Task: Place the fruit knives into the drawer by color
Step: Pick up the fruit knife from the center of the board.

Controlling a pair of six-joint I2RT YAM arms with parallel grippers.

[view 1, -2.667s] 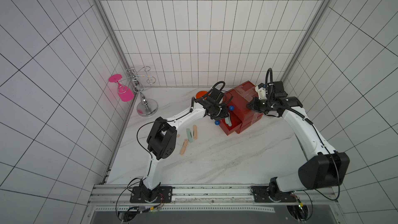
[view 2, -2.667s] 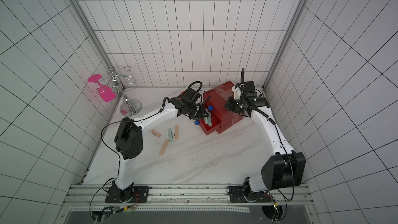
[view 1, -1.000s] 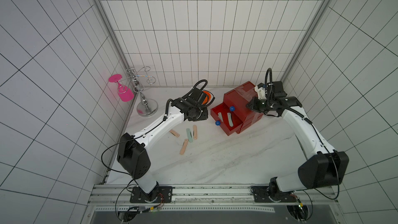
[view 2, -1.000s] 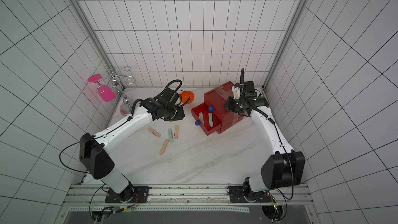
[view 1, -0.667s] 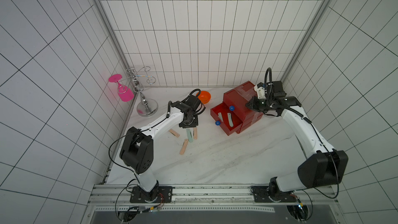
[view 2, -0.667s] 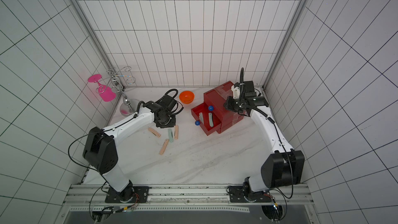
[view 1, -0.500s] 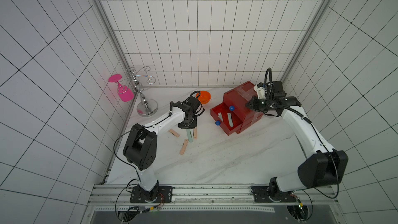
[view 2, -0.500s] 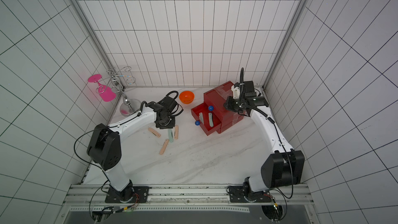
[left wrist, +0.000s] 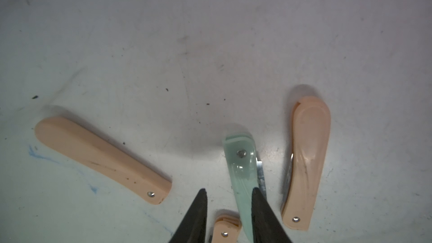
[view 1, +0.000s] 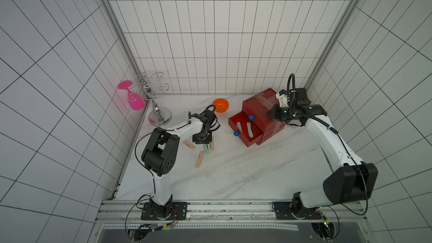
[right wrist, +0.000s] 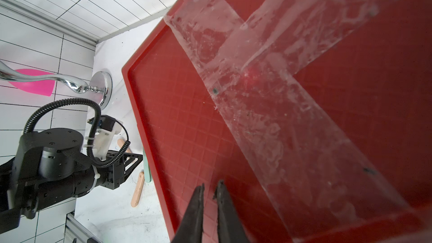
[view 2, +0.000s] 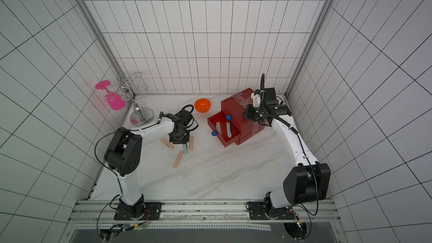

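— What's in the red plastic chest of drawers (view 1: 256, 105)?

— Its pulled-out drawer (view 1: 256, 131) holds two slim plastic knives side by side, both mint-green.

— What has changed?

— The left gripper (left wrist: 229, 192) was over that drawer a moment ago. It has since come down onto the white marble table (view 1: 233, 171), among the loose knives. The right arm has not shifted.

— And the fingers?

— The left ones are spread and straddle a third mint-green knife (left wrist: 240, 167). It touches one finger (left wrist: 261, 209), and the other stands clear. A peach-pink knife (left wrist: 306, 164) lies just beside it. The right gripper (right wrist: 209, 187) sits over the chest's taped top, fingers almost pressed together with nothing between.
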